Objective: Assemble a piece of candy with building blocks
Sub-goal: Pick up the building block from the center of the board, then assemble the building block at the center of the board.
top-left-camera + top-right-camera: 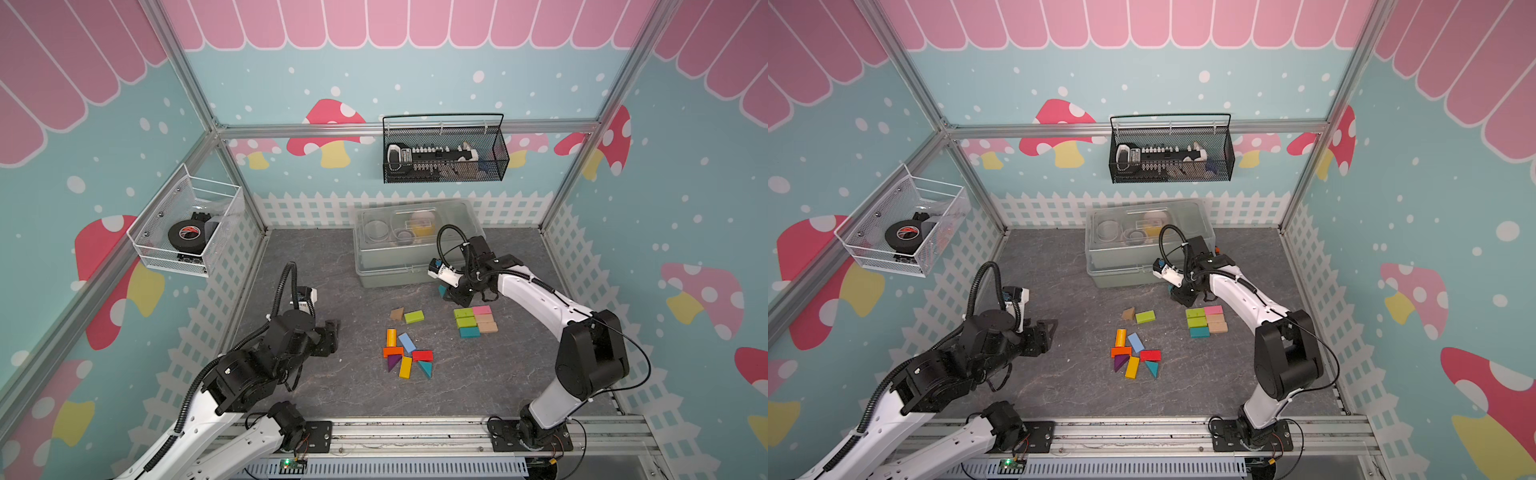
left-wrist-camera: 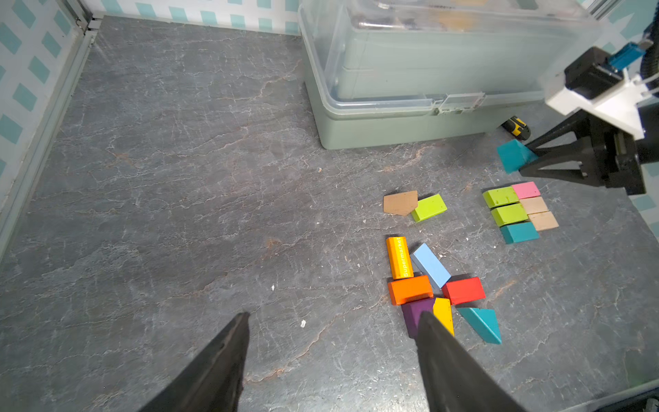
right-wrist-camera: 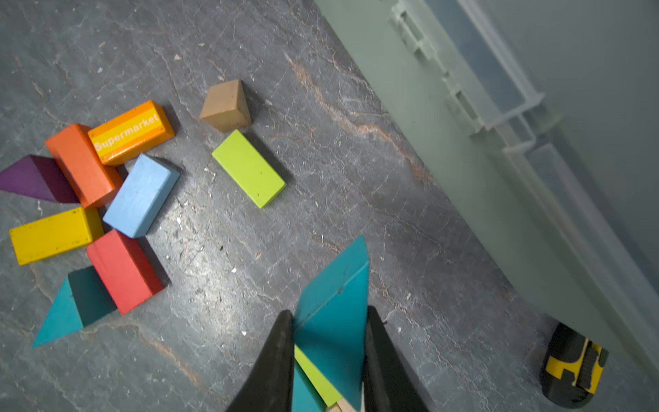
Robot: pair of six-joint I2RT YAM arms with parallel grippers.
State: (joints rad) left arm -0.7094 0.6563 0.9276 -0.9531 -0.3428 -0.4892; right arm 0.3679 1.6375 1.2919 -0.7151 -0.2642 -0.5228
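Observation:
My right gripper (image 3: 328,314) is shut on a teal triangular prism (image 3: 335,285), which hangs just above the floor between the box and a flat two-column group of building blocks (image 1: 465,322): green, green, teal beside pink, tan, tan. In the left wrist view the prism (image 2: 515,155) sticks out past the right fingers. A loose pile (image 1: 407,353) of orange, blue, red, purple, yellow and teal blocks lies at mid-floor. A tan prism (image 1: 397,313) and a green bar (image 1: 414,316) lie behind it. My left gripper (image 2: 333,315) is open and empty, left of the pile.
A grey storage box (image 1: 415,274) with a clear lid stands at the back, close behind the right gripper. A yellow-and-black tool (image 3: 574,367) lies against its base. A white wire basket (image 1: 187,232) and a black one (image 1: 444,166) hang on the walls.

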